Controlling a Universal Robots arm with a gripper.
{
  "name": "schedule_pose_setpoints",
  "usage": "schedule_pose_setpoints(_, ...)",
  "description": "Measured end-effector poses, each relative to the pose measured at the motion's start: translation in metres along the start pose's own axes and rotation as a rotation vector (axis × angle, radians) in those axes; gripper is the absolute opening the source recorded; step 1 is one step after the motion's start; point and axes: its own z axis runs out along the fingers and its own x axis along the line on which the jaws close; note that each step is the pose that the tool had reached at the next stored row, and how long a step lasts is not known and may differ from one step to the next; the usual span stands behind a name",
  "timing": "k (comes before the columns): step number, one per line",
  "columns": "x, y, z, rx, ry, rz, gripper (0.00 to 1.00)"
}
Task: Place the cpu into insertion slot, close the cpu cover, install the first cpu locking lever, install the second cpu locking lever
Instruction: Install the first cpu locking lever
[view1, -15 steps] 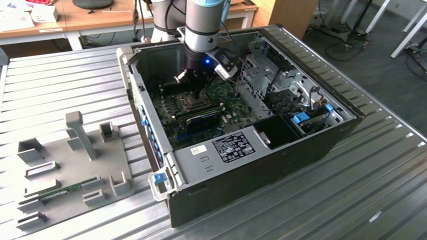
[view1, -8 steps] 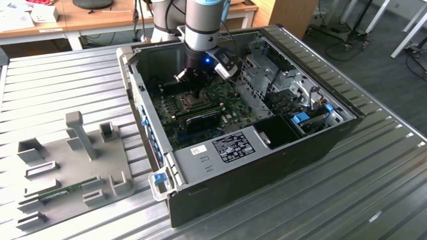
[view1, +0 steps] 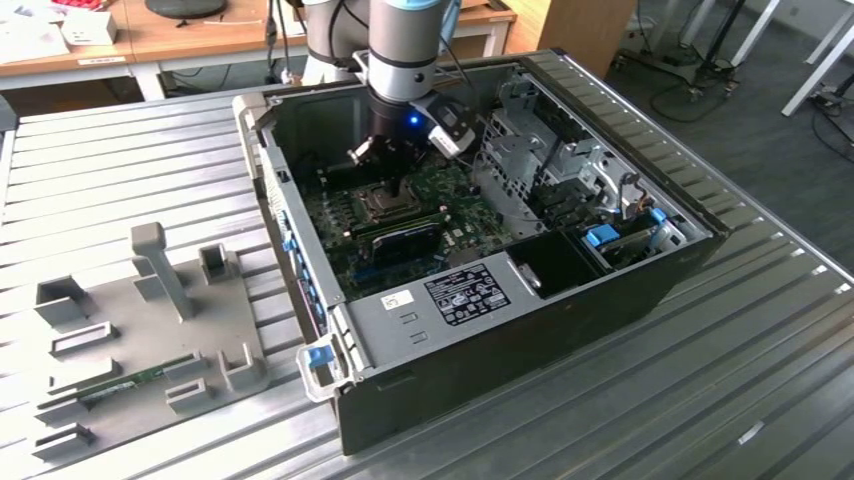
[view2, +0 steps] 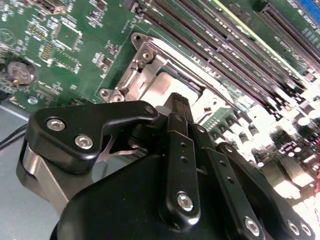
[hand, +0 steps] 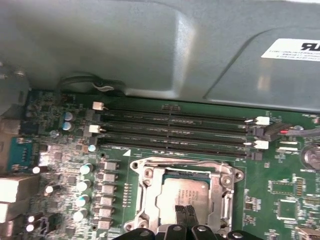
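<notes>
Gripper over the socket, cpu already seated

The gripper, fingers pressed together and holding nothing, hangs just above the cpu, which lies in the insertion slot directly beneath, cpu cover around it. A sideways slip of the fingertips could likely scrape the chip or memory slots beyond.

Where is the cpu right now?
The cpu sits in the insertion slot on the green motherboard, beside the long memory slots, directly under the gripper in both wrist views.
</notes>
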Motion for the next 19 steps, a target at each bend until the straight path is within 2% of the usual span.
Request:
schedule_pose_setpoints(1,0.0001,0.0001,0.0001,-0.0001,-0.0059,0.000,0.10)
schedule_pose_setpoints(8,0.0001,0.0000,0.0001,0.0006,-0.0060,0.000,0.10)
schedule_pose_setpoints(11,0.0001,0.0000,0.0001,0.0015,-0.0075,0.023,0.10)
schedule_pose_setpoints(15,0.0001,0.0000,0.0001,0.0016,-0.0076,0.023,0.10)
schedule_pose_setpoints(16,0.0001,0.0000,0.0001,0.0017,-0.0071,0.023,0.10)
schedule_pose_setpoints(18,0.0001,0.0001,0.0002,0.0010,0.0039,0.024,0.10)
schedule_pose_setpoints(19,0.0001,0.0001,0.0001,0.0010,0.0039,0.024,0.10)
